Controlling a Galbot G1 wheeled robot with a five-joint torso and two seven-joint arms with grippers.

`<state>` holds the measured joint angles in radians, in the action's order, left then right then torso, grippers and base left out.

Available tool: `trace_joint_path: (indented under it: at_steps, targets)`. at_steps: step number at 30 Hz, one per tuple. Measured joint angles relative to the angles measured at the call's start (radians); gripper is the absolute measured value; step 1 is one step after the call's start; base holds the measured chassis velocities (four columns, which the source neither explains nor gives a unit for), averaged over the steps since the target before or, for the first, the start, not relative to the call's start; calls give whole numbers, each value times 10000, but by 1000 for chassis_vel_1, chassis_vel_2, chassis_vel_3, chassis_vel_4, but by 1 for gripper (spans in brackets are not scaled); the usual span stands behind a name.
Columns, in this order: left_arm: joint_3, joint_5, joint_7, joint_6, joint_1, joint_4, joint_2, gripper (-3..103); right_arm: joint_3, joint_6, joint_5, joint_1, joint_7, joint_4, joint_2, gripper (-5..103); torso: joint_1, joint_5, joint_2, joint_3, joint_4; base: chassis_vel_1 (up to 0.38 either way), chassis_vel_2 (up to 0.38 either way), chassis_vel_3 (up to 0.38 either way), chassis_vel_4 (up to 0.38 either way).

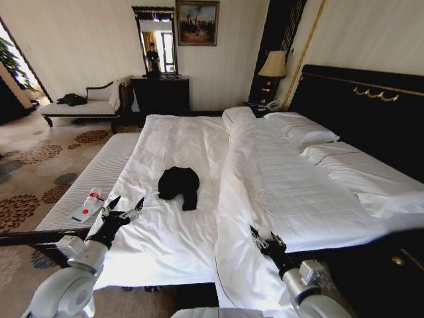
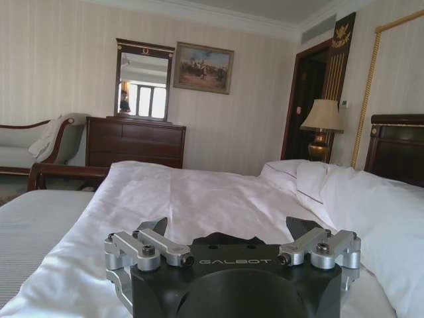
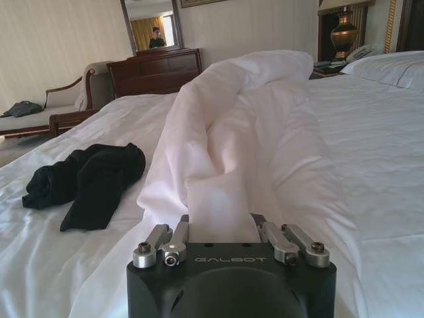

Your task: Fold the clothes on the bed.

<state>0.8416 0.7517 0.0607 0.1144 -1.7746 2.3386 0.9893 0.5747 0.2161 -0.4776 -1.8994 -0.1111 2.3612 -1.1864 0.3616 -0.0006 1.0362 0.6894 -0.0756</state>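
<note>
**Black T-shirt lies crumpled on the bed, both grippers held over its near side**

The black T-shirt [image 1: 179,185] is seen bunched in a heap on the white sheet of the bed [image 1: 165,238], roughly midway along the left half and just beside the ridge of the pushed-up white duvet [image 1: 240,179]. In the right wrist view the T-shirt [image 3: 86,182] is shown lying loose, touched by neither gripper.

The left gripper [image 1: 124,211] is held over the near left corner of the bed, well short of the T-shirt; its fingers are spread wide and nothing is held between them. A small white object with red markings [image 1: 88,204] lies on the ribbed bench [image 1: 99,175] just beside this gripper.

The right gripper [image 1: 265,242] is positioned at the foot of the duvet ridge. Its fingers are partly parted, closing on a fold of the white fabric
</note>
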Motion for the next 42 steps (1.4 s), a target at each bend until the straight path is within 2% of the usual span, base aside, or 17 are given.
trace_joint_path:
  at_steps: [1, 3, 4, 9, 12, 24, 28, 30, 35, 42]
  targets:
    - [0, -1, 1, 0, -2, 0, 17, 100, 0, -7, 4, -4, 0, 9, -8, 36, 0, 0, 0, 0, 0, 0, 0, 0, 0]
    - [0, -3, 0, 0, -5, 0, 24, 100, 0, -11, 8, -6, 1, 13, -12, 36, 0, 0, 0, 0, 0, 0, 0, 0, 0]
    - [-3, -18, 1, -2, -17, -4, 46, 100, 2, -28, 25, -14, 5, 13, -35, 25, 0, 0, -1, 0, 1, 0, 0, 0, 0]
    - [-8, -27, 2, -10, -33, -2, 72, 100, 0, -59, 56, -31, 13, 14, -110, 14, 0, 0, 0, 0, 0, 0, 0, 0, 0]
    - [-9, -27, 2, -14, -17, -3, 81, 100, -5, -64, 57, -32, 16, 38, -127, 2, 0, 0, 0, 0, 0, 0, 0, 0, 0]
    - [-24, -28, 3, -25, 14, -46, 123, 100, 278, -69, -63, -22, 23, 286, -383, 1, 0, 0, -1, 0, 0, 0, 0, 0, 0]
    - [-25, -28, 4, -25, 37, -55, 125, 100, 775, 106, -424, -3, -66, 637, -561, 1, 0, 2, -1, 0, 1, 0, 0, 0, 0]
    - [-26, -9, 14, -26, 122, -81, 148, 100, 1572, 473, -1203, -15, -293, 1251, -958, 1, 0, -2, -1, 0, 1, 0, 0, 0, 0]
    - [-64, 11, 35, -26, 204, -125, 160, 100, 2391, 784, -2143, 61, -632, 1418, -1443, 1, 0, -1, 0, 0, 0, 0, 0, 0, 0]
    - [-69, 64, 48, -25, 277, -185, 157, 100, 3361, 929, -2338, 168, -859, 1421, -1905, 1, 0, 1, -1, 0, 1, 0, 0, 0, 0]
